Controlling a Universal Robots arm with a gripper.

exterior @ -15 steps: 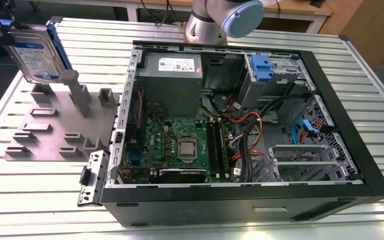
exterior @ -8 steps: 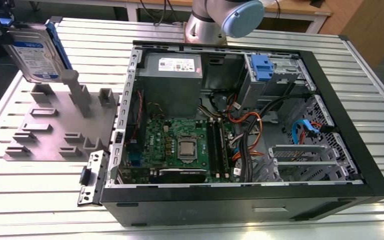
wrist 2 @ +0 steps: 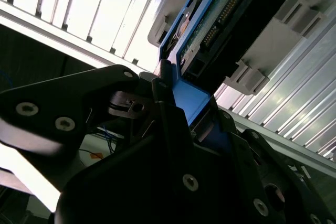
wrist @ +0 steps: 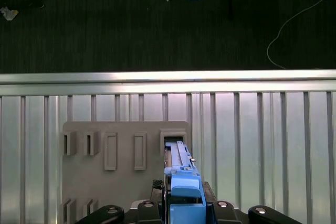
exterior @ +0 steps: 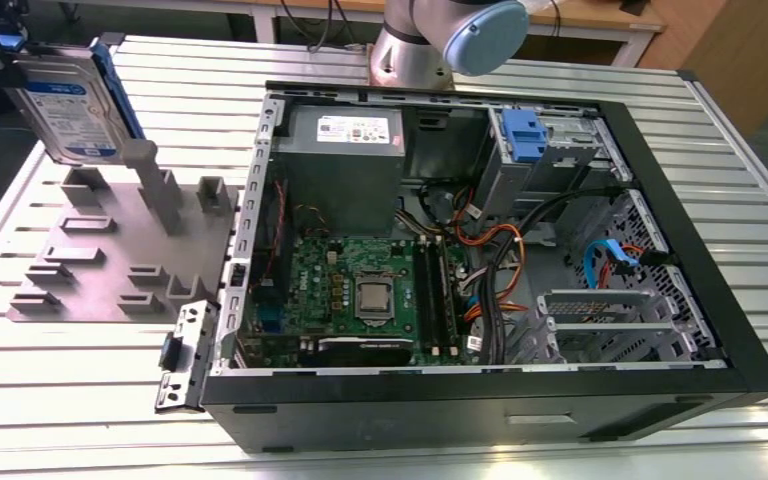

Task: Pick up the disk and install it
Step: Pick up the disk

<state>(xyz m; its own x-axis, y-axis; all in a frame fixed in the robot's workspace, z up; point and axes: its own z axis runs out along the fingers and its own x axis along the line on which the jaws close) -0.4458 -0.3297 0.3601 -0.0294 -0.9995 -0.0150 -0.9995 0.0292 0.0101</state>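
hanging upright from the claw [exterior: 8,60] is the disk [exterior: 80,112].

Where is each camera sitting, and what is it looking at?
Exterior view: off the arm, above the table, looking down at the open computer; the arm and the end effector holding the disk show.
First wrist view: on the wrist, looking down past the disk at the grey rack; the end effector shows.
Second wrist view: on the wrist, close against the disk; the fingers show.
All three share the disk.
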